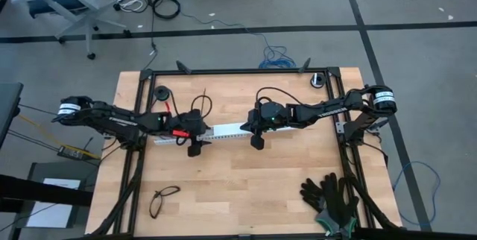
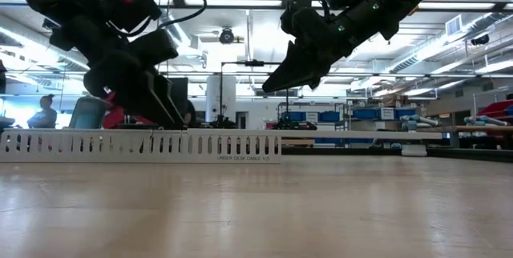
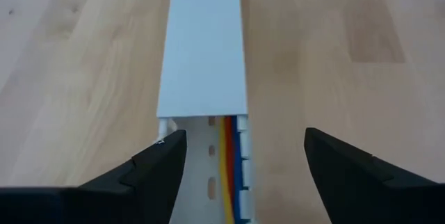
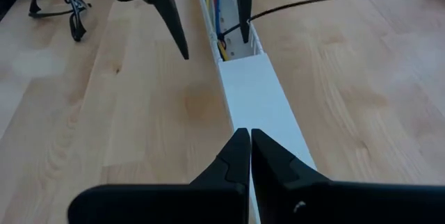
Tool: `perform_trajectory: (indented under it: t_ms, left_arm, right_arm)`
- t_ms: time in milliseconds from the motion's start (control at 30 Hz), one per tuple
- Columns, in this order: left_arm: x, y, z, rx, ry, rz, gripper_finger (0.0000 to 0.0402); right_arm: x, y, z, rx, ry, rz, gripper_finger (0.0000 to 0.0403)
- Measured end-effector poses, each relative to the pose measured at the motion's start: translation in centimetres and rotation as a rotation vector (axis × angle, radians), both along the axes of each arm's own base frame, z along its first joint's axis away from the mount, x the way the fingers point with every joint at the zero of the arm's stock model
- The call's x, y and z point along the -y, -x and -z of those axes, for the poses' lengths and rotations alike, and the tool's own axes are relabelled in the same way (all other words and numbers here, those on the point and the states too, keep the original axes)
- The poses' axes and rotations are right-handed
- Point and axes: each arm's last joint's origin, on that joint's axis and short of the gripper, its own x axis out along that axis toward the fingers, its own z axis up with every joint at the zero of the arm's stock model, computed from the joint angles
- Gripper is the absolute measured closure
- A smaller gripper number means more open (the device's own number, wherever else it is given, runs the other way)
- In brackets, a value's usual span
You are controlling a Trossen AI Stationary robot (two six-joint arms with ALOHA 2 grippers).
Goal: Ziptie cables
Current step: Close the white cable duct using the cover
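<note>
The cables (image 3: 229,165), thin red, yellow and blue wires, lie inside a long white slotted plastic cable duct (image 1: 223,131) near the centre of the pale wooden table (image 1: 246,188), with a smooth white lid (image 4: 259,102) covering the duct's 3 o'clock stretch. A black zip tie shows at the duct beside the left gripper, its loop still open, so I judge the tying itself not yet done; the wires are only laid in the channel. The left gripper (image 3: 242,161) hangs spread wide over the uncovered end toward 9 o'clock, straddling the duct without touching it. The right gripper (image 4: 250,156) hovers pressed together and empty above the lid. The duct's side wall carries small print, apparently "UNDER DESK CABLE", the rest unclear.
</note>
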Motion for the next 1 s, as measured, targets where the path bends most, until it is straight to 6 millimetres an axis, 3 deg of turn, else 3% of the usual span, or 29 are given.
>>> perform_trajectory:
  t_ms: [500,800,1000]
  left_arm:
    - [-1.3,0.8,0.7,-0.107,-0.056,-0.082,0.0133]
    - [-1.5,0.0,-0.6,-0.086,-0.110,-0.067,0.0133]
    - [-2.0,0.6,-0.2,-0.167,-0.111,-0.096,0.0133]
  right_arm:
    - [0.0,0.0,0.0,-0.002,0.005,-0.003,0.0402]
    - [0.0,0.0,0.0,-0.002,0.005,-0.003,0.0403]
    - [-0.1,0.0,0.0,-0.002,0.004,-0.005,0.0403]
